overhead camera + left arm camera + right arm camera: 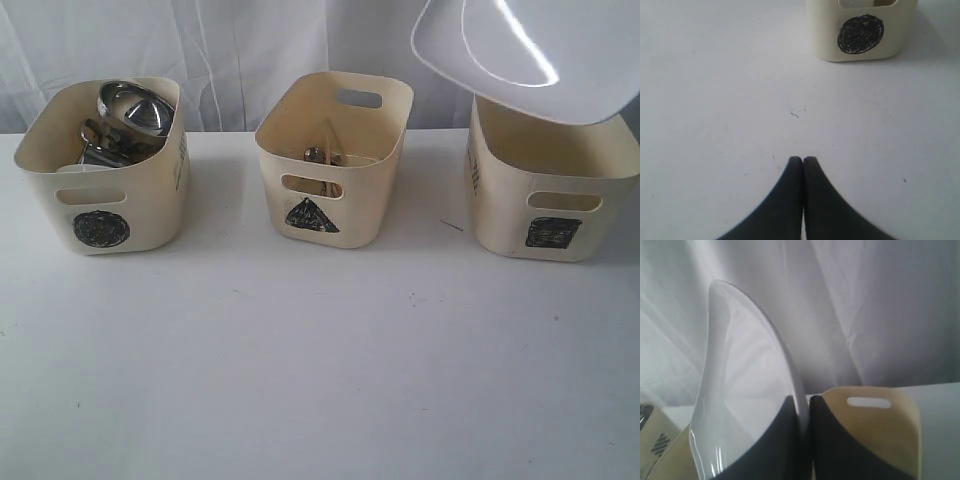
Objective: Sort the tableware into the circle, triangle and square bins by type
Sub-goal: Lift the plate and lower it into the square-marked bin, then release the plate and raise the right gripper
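Observation:
The large white square plate (530, 50) hangs tilted in the air above the square bin (545, 190) at the right. My right gripper (802, 402) is shut on the plate's rim (740, 380); the gripper itself is out of the exterior view. The circle bin (105, 165) at the left holds shiny steel mugs and a steel bowl (135, 110). The triangle bin (335, 150) in the middle holds cutlery (320, 155), mostly hidden. My left gripper (803, 160) is shut and empty over the bare table, short of the circle bin (860, 30).
The white table (320, 370) stretches in front of the three bins. A white curtain (250, 40) hangs behind them. The square bin's wall (875, 425) shows beside my right gripper.

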`<state>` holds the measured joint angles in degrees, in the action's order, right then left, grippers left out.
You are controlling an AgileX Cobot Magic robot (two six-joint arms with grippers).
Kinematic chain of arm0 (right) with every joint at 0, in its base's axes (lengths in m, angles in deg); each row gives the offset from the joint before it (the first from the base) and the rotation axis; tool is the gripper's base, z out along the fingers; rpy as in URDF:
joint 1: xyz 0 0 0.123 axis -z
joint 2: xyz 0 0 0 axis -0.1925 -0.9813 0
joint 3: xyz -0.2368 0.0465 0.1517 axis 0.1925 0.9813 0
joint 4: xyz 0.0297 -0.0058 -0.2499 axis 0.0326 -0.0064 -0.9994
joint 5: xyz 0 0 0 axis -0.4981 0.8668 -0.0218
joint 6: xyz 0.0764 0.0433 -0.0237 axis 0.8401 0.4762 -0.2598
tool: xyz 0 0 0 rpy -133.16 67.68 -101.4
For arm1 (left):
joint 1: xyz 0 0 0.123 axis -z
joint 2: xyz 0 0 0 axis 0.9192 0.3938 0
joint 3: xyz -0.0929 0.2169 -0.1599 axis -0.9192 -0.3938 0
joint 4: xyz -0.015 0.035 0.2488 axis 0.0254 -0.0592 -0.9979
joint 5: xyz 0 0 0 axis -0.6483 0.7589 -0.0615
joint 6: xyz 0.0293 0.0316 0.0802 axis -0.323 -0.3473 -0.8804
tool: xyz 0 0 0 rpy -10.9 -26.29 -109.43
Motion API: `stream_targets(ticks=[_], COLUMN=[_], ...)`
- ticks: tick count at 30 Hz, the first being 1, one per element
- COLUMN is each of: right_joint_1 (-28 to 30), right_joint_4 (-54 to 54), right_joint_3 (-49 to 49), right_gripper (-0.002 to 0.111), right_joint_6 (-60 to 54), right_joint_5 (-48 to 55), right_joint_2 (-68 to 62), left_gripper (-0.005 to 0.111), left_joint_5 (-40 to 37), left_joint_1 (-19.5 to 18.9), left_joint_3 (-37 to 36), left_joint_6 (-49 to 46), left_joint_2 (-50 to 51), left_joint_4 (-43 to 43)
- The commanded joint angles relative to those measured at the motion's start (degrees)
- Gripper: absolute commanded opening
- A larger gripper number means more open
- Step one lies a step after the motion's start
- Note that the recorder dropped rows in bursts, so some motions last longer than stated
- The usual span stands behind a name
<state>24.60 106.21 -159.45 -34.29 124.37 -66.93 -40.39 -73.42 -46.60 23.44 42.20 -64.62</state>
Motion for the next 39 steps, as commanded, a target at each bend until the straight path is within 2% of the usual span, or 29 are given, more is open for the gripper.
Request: stream_targets(ticks=[1, 10, 19, 29, 39], right_joint_1=[0.39, 0.39, -0.01, -7.58, -10.33], right_joint_4=[3.0, -3.85, -4.0, -6.11, -9.61], right_joint_3=[-0.79, -0.79, -0.79, -0.79, -0.79], right_gripper=[0.0, 0.0, 0.0, 0.0, 0.0], right_joint_6=[-1.7, -3.27, -9.17, -13.2, -13.2], right_joint_5=[-9.89, -18.59, -21.68, -27.89, -26.85], right_joint_2=[-0.36, -5.02, -8.43, -12.73, -13.32], left_gripper=[0.001, 0.001, 0.001, 0.001, 0.001], left_joint_5=[0.06, 0.06, 0.06, 0.06, 0.06], left_joint_1=[-0.06, -0.06, -0.06, -0.06, -0.06], left_joint_3=[-0.17, -0.17, -0.17, -0.17, -0.17], left_joint_6=[0.08, 0.08, 0.08, 0.08, 0.08], left_joint_2=[-0.28, -0.28, -0.28, -0.28, -0.28], left_joint_4=[0.4, 0.4, 0.4, 0.4, 0.4])
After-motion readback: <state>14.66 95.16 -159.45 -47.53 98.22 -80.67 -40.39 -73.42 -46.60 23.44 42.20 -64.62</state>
